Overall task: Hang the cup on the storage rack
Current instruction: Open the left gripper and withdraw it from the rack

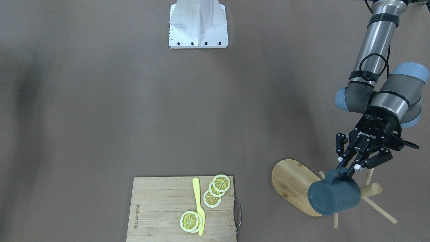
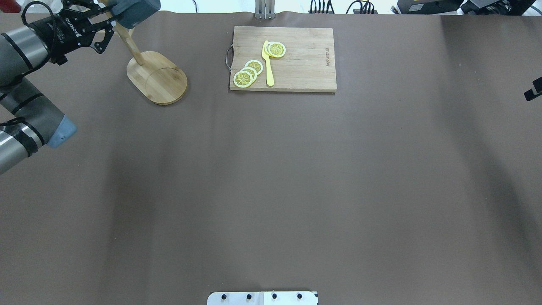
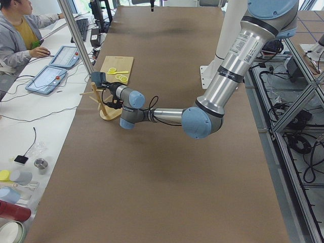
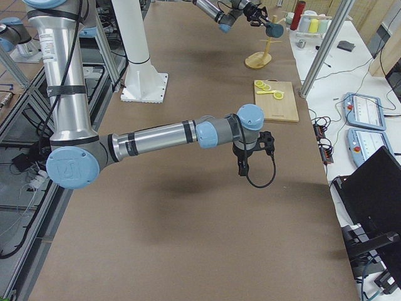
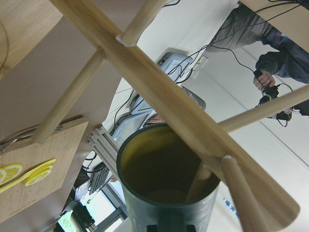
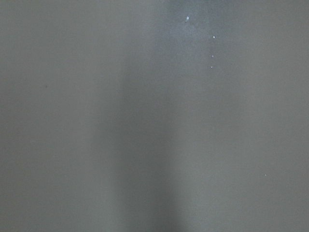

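The dark blue-grey cup (image 1: 334,196) lies on its side in the air, its bottom toward the front-facing camera. My left gripper (image 1: 349,168) is shut on the cup's squared handle and holds it against the upper pegs of the bamboo storage rack (image 1: 291,181). In the left wrist view the cup's yellow-lined mouth (image 5: 161,169) faces the rack's post (image 5: 159,92), and a peg (image 5: 198,183) reaches into the mouth. In the overhead view the cup (image 2: 136,10) is at the far left above the rack's oval base (image 2: 159,78). My right gripper (image 4: 250,153) hovers over bare table, its jaws hidden.
A slatted cutting board (image 1: 161,208) with a metal handle holds lemon slices (image 1: 221,183) and a yellow knife (image 1: 199,205), to the right of the rack in the overhead view. The robot's white base plate (image 1: 198,23) is at the near middle edge.
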`<action>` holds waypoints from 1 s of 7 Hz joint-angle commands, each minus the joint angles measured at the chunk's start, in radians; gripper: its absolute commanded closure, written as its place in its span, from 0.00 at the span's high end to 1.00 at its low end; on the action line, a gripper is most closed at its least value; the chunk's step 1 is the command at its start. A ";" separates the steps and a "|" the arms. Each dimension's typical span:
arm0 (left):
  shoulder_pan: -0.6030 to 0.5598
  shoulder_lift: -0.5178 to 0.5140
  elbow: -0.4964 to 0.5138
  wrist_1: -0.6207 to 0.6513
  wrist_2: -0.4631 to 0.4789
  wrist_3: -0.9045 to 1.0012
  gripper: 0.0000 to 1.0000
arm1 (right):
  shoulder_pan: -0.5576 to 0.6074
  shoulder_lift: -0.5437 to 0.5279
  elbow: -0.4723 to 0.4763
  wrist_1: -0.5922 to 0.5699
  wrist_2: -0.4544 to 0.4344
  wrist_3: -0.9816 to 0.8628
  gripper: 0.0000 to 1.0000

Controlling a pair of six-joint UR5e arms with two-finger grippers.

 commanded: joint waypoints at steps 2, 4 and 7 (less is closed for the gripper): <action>0.000 0.002 -0.003 -0.003 -0.005 0.012 0.98 | 0.000 0.003 0.000 0.000 0.000 0.003 1.00; -0.003 0.050 -0.090 -0.005 -0.048 0.064 0.98 | 0.000 0.009 0.000 -0.002 0.000 0.001 1.00; -0.055 0.242 -0.290 -0.009 -0.179 0.560 0.98 | 0.002 0.010 -0.003 -0.002 -0.002 0.001 1.00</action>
